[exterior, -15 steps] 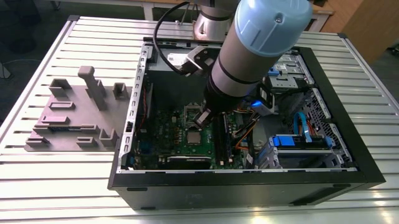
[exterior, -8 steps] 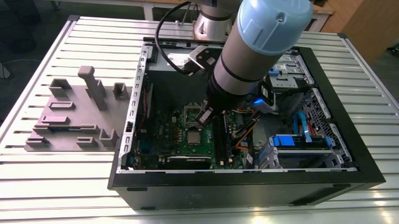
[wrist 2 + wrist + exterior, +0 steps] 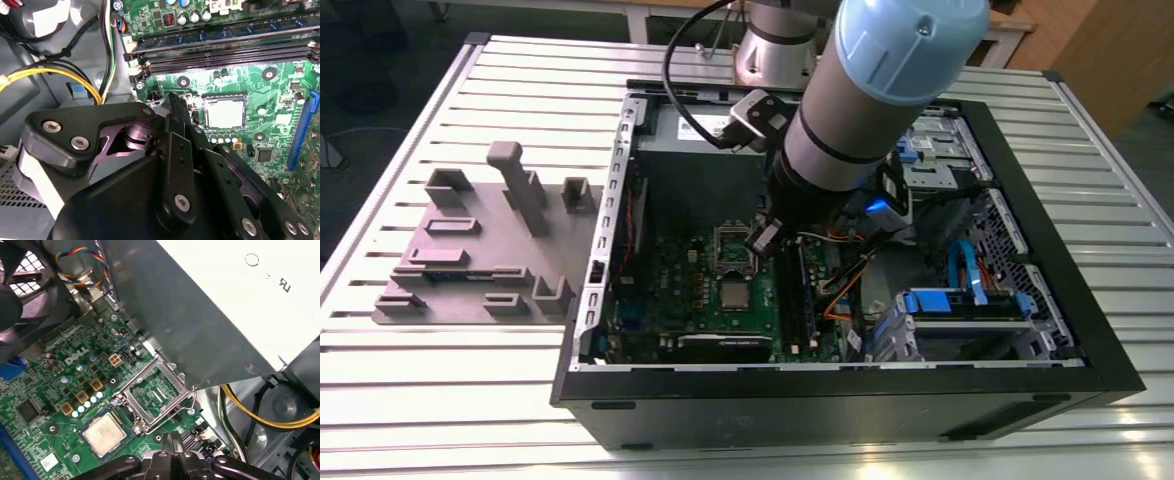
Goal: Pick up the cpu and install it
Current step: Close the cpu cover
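Progress looks well advanced: one cpu [image 3: 104, 432] lies flat in its socket on the green motherboard [image 3: 47, 395], at the lower left of the first wrist view and at right of centre in the second wrist view [image 3: 224, 111], with the hinged socket frame [image 3: 156, 396] standing open just beside it, so clamping appears left to do. One gripper [image 3: 765, 238] hangs over the board near centre frame in the exterior view, carrying nothing visible; its fingers are shut. One grey fixture plate [image 3: 467, 255] sits at left
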Motion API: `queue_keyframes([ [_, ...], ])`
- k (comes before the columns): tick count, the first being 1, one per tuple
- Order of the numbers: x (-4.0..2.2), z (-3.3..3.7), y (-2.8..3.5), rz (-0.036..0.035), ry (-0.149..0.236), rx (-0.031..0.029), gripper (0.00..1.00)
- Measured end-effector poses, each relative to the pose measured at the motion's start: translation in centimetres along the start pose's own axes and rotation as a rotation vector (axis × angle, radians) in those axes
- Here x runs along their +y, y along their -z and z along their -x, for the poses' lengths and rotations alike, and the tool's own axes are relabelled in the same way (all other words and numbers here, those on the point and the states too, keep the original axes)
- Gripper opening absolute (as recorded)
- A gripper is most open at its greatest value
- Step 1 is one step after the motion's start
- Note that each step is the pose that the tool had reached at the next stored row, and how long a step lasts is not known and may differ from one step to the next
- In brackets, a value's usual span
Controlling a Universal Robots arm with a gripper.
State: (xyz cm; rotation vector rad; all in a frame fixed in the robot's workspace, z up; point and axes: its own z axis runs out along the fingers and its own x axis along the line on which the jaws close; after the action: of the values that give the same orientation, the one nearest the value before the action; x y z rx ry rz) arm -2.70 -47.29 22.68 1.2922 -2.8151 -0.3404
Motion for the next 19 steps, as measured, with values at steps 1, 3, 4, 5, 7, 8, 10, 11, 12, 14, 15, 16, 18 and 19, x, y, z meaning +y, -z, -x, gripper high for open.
queue_keyframes([
  [1, 0.00, 0.08, -0.03, 0.0000, 0.000, -0.0001, 0.10],
  [3, 0.03, 0.22, -0.11, 0.0000, 0.000, -0.0001, 0.10],
  [4, 0.04, 0.31, -0.17, 0.0000, 0.000, -0.0001, 0.10],
  [5, 0.07, 0.40, -0.24, 0.0000, 0.000, -0.0001, 0.10],
  [7, 0.15, 0.56, -0.44, 0.0002, 0.000, -0.0004, 0.10],
  [8, 0.16, 0.61, -0.56, 0.0008, 0.000, -0.0011, 0.10],
  [10, 0.16, 0.67, -0.79, 0.0033, 0.001, -0.0040, 0.10],
  [11, 0.13, 0.70, -0.89, 0.0053, 0.001, -0.0061, 0.10],
  [12, 0.09, 0.72, -0.96, 0.0101, 0.001, -0.0117, 0.10],
  [14, 0.07, 0.73, -1.09, 0.0202, -0.002, -0.0247, 0.10],
  [15, 0.05, 0.73, -1.17, 0.0256, -0.001, -0.0308, 0.10],
  [16, 0.05, 0.74, -1.28, 0.0297, 0.000, -0.0355, 0.10],
  [18, 0.05, 0.79, -1.49, 0.0337, 0.000, -0.0401, 0.10],
  [19, 0.05, 0.83, -1.61, 0.0357, 0.001, -0.0423, 0.10],
])
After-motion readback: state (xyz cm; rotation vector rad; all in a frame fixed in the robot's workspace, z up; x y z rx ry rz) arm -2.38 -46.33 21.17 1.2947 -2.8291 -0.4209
